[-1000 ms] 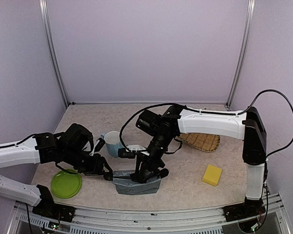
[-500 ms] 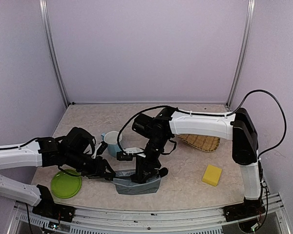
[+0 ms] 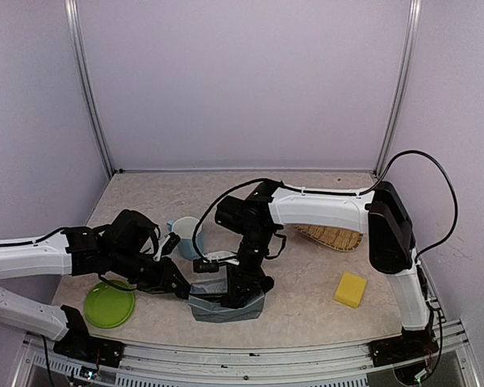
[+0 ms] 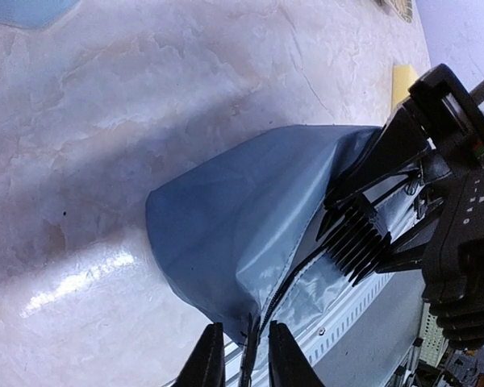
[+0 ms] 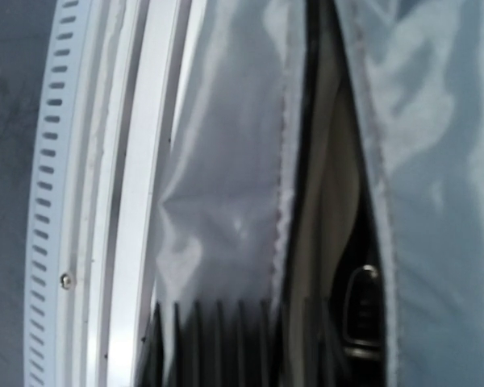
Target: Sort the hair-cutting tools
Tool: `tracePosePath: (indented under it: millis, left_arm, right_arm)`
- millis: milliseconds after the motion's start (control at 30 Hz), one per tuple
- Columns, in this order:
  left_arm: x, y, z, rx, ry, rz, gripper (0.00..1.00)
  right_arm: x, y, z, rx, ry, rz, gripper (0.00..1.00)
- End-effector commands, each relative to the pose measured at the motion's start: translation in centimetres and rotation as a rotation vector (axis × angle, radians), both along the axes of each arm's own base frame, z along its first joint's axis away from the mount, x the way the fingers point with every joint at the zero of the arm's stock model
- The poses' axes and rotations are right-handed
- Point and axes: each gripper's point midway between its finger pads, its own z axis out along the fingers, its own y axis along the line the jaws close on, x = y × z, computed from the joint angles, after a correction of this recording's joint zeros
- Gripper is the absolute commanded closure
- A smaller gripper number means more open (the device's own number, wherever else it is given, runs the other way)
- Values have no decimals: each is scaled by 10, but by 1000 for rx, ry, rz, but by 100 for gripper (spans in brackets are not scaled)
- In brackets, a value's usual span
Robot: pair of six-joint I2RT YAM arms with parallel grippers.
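Grey pouch [image 4: 230, 218], black toothed block [image 4: 356, 242] at mouth

**robot body, seen from above and from the left wrist.** left arm [image 3: 24, 260] and right arm [image 3: 323, 208]: long links in smooth white shells, joined by blocky black joint housings. the right arm's elbow housing [image 3: 387, 230], the largest black block, sits well behind the front rail [image 3: 250, 360]. left base [image 3: 81, 347] and right base [image 3: 395, 351]: black blocks just behind that rail. upper cable [image 3: 453, 205]: thin, black, arcing out of the elbow housing on the side away from the rail. wrist cable [image 3: 198, 234]: a second black loop. left gripper [image 4: 244, 363]: two slim, tapered black fingers [image 4: 209, 361]. right gripper [image 4: 363, 234]: matt black body with a round ring [image 4: 450, 103] and small white markings [image 4: 471, 208].
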Motion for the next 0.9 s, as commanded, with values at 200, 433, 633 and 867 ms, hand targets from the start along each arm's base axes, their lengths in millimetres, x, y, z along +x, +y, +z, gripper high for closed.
tracePosePath:
  millis: [200, 433, 633, 867]
  left_arm:
    - [3, 0, 3, -24, -26, -3, 88]
    - [3, 0, 5, -21, -33, -6, 89]
    - [5, 1, 8, -22, -49, -1, 90]
    - [8, -7, 23, -68, -86, -14, 98]
  right_arm:
    - [24, 6, -3, -48, -72, -95, 42]
    - [47, 10, 22, -7, -220, -154, 0]
    - [33, 3, 69, 100, -211, -117, 0]
    - [61, -27, 93, 125, -283, -213, 0]
